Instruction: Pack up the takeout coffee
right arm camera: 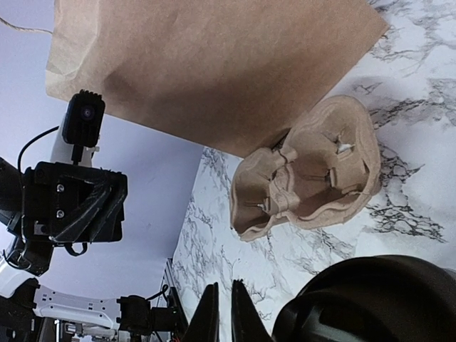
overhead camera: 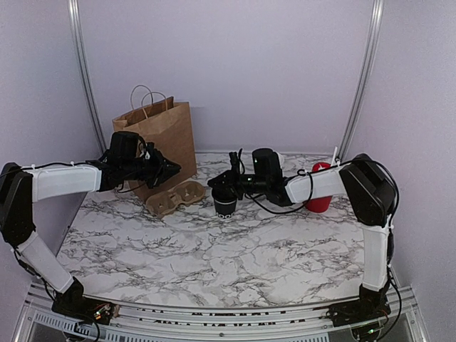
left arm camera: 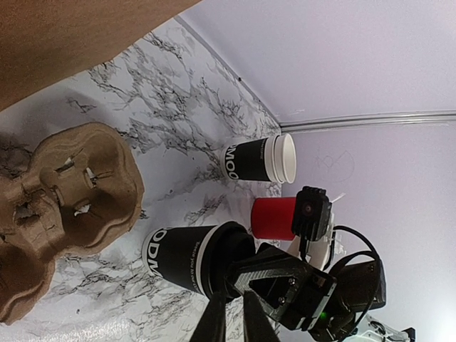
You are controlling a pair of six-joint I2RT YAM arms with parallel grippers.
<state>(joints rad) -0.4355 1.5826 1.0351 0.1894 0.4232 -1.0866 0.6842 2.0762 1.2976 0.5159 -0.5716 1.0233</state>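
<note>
Hovering pinched together, left gripper (overhead camera: 173,171) is by the paper bag and right gripper (overhead camera: 219,184) over the takeout coffee (overhead camera: 225,206) — bare table (overhead camera: 214,271) nearward.

White letters "MOO" running sideways on the stacked black cups (left arm camera: 249,160), a partial "OD…" in matching white print on the takeout coffee (left arm camera: 178,256), nothing else legible.

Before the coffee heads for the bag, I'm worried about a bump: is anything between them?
Yes. The cardboard cup carrier lies between the coffee cup and the paper bag, at the bag's foot. The left gripper hangs in front of the bag too.
</note>
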